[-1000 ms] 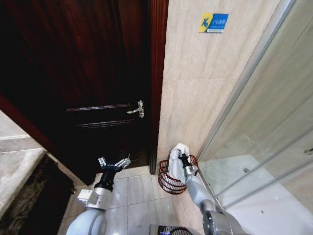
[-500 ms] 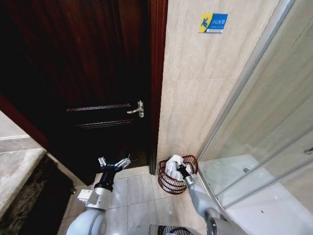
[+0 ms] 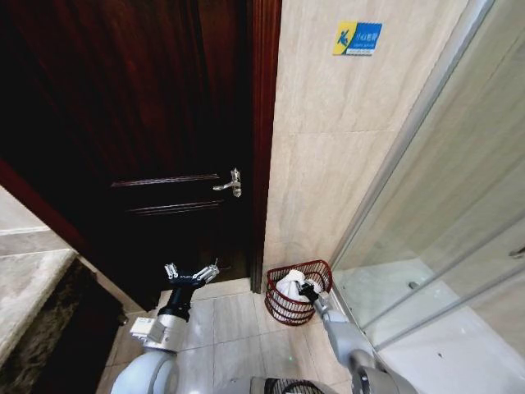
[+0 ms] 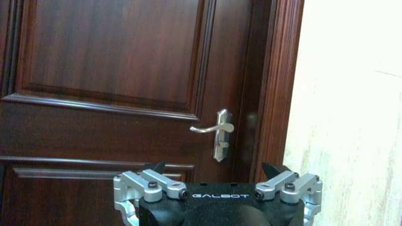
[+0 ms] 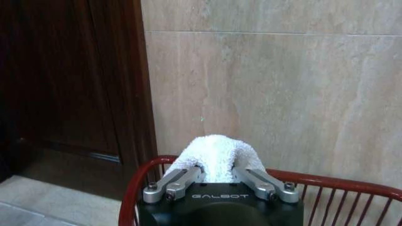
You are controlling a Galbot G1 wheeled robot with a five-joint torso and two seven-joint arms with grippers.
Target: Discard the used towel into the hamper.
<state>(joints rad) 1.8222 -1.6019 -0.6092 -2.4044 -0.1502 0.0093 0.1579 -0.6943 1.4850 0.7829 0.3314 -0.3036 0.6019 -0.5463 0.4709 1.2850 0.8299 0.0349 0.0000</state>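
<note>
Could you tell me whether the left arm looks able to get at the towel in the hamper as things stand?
Probably not easily: the left gripper hovers open before the door, apart from the hamper, where the right gripper is clamped on the towel.

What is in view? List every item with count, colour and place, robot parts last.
towel: one, white, inside the hamper, between the right gripper's fingers.
hamper: one, reddish-brown wire, on the floor against the wall, between door and glass.
door: one, dark brown wood, left of the wall.
handle: one, silver lever, at the door's right edge.
wall: one, beige tile, behind the hamper.
sign: one, blue and yellow, high on the wall.
glass: one clear shower panel, at right.
floor: beige tiles, under the hamper.
counter: one, pale stone, far left.
left gripper: one, silver and black, open, raised before the door.
right gripper: one, black, lowered into the hamper, closed on the towel.
</note>
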